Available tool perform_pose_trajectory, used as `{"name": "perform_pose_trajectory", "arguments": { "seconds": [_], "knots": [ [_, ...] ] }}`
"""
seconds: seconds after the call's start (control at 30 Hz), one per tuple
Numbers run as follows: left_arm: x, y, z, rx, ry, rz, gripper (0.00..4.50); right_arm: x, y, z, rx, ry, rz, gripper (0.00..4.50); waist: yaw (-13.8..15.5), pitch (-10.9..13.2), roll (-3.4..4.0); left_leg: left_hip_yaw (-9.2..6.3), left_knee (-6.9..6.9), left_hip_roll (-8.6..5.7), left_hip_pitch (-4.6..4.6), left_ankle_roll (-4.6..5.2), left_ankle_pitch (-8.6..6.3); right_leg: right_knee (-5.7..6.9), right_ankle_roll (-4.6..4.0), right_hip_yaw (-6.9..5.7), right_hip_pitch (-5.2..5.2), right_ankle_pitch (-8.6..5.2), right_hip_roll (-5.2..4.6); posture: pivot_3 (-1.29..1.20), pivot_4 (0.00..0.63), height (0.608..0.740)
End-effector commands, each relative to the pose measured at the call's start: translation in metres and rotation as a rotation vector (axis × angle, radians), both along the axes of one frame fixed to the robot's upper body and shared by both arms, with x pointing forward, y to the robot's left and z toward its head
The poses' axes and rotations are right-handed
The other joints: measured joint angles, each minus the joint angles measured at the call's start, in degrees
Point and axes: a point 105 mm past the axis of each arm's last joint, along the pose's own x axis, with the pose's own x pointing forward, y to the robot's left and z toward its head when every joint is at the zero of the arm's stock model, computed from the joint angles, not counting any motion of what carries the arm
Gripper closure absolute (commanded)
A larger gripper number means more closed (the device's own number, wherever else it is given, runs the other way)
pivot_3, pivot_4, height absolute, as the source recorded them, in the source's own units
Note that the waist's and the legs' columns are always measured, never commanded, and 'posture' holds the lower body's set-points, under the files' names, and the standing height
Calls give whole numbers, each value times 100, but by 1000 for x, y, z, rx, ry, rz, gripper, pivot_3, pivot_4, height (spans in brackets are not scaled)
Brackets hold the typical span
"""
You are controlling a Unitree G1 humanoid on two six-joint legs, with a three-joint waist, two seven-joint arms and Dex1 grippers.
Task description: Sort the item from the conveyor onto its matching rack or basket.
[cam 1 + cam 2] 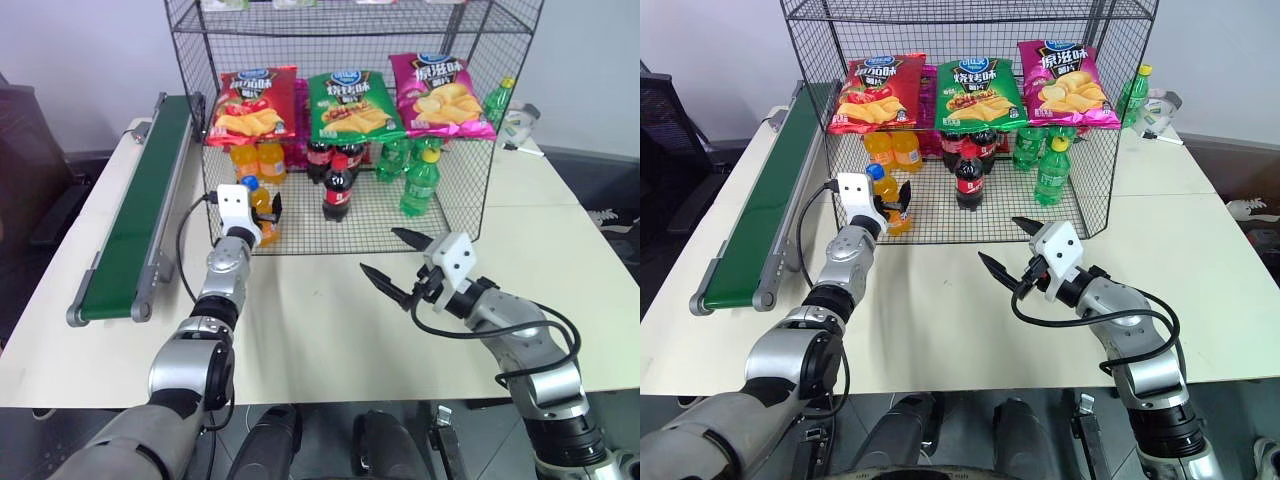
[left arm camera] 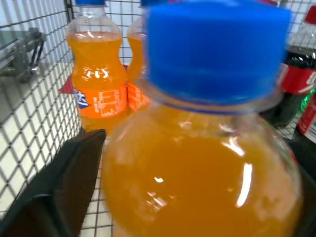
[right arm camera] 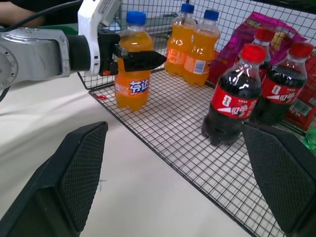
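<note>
The small clear bottle of orange soda with a blue cap [image 3: 132, 59] stands upright on the lowest tier of the tall black wire-mesh rack [image 1: 440, 215], between the parted black fingers of the left gripper [image 1: 266, 213], while the right gripper [image 1: 392, 258] hovers open over the white table [image 1: 320, 330].

The three chip bags on the rack's front each carry a blue oval brand badge and large Chinese characters: the pink bag [image 1: 1058, 84] reads 原滋味; the green bag [image 1: 976, 92] shows three characters ending in 味, the first two too unclear to read; the red bag [image 1: 873, 92] has similar lettering that is hard to make out

The orange soda bottle [image 3: 132, 61] standing at the rack's edge bears white Chinese characters, apparently 芬达, on a blue patch of its orange label

The cola bottles [image 3: 233, 98] have red labels with white script that cannot be read
</note>
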Motion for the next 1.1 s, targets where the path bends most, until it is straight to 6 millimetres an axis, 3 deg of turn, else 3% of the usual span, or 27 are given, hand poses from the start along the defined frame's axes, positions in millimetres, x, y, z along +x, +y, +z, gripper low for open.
{"name": "perform_pose_trajectory", "arguments": {
  "seconds": [0.03,0.53,0.77,0.93,1.1],
  "knots": [
    [-3,2,17,6,-86,-15,31,-3,2,19,5,-76,15,0,-1,0,0,0,0,0,0,0,0,0,0,0,0,0,0,0,150,740],
    [-55,19,46,95,-244,-19,31,-8,4,17,14,-58,28,0,3,-2,3,0,1,1,3,-1,0,5,-1,5,1,0,-1,0,150,740],
    [-88,25,50,79,-109,-224,31,-7,-2,17,1,-53,20,0,-15,-5,8,-1,0,4,5,-1,0,6,-3,6,0,-1,-1,0,150,740],
    [-117,45,51,181,4,-338,31,-6,-6,17,-9,-53,18,0,-36,-4,15,0,-5,8,5,-1,0,5,-5,9,-2,-2,-4,0,150,740],
    [-129,72,55,206,91,-313,31,-4,-7,18,-13,-54,18,0,2,-4,16,-2,-4,8,6,-2,-1,5,-6,9,-1,-3,-9,0,150,740]
  ]
}}
